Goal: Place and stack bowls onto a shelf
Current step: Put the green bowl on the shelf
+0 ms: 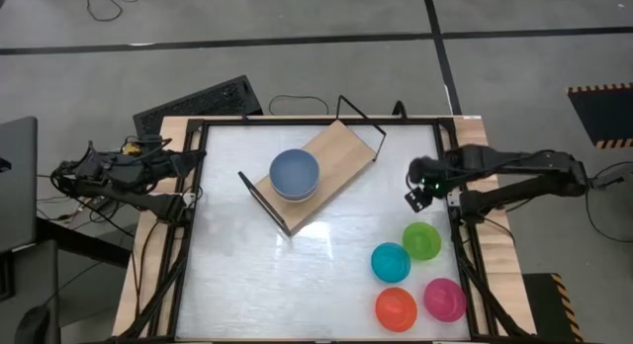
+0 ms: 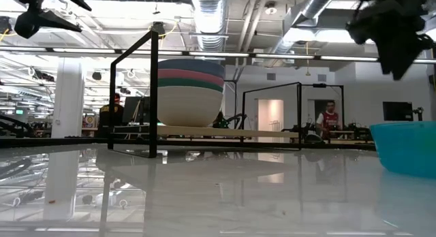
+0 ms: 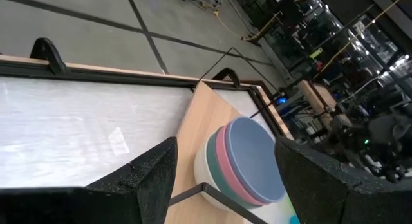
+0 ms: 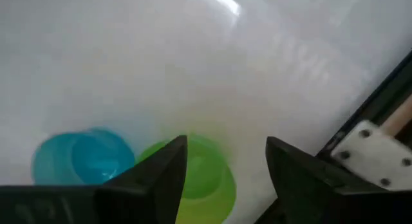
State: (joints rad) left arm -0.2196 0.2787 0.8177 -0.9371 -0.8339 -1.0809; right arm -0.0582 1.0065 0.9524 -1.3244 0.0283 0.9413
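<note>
R gripper [image 1: 423, 189] hung above the table w/ jaws spread, nothing between them; the green bowl [image 4: 193, 179] sat right below and ahead of the gap, teal bowl [image 4: 80, 158] just beside it, off to one side of the jaws. Red bowl [image 1: 396, 307] and magenta bowl [image 1: 444, 299] were farther off, past the green one from the gripper. Shelf [image 1: 341, 151] lay diagonally mid-table, already carrying a nested stack of large bowls [image 2: 190, 90], blue-grey on top. L gripper [image 3: 222, 185] waited at the table's far left edge, jaws apart and empty, the stack visible beyond the gap. Judgement: small bowls look like light, stiff, smooth plastic, prob slippery. Best hold is a rim pinch, one finger inside the wall, one outside. A light bowl could skid on the glossy table if nudged off-centre.
</note>
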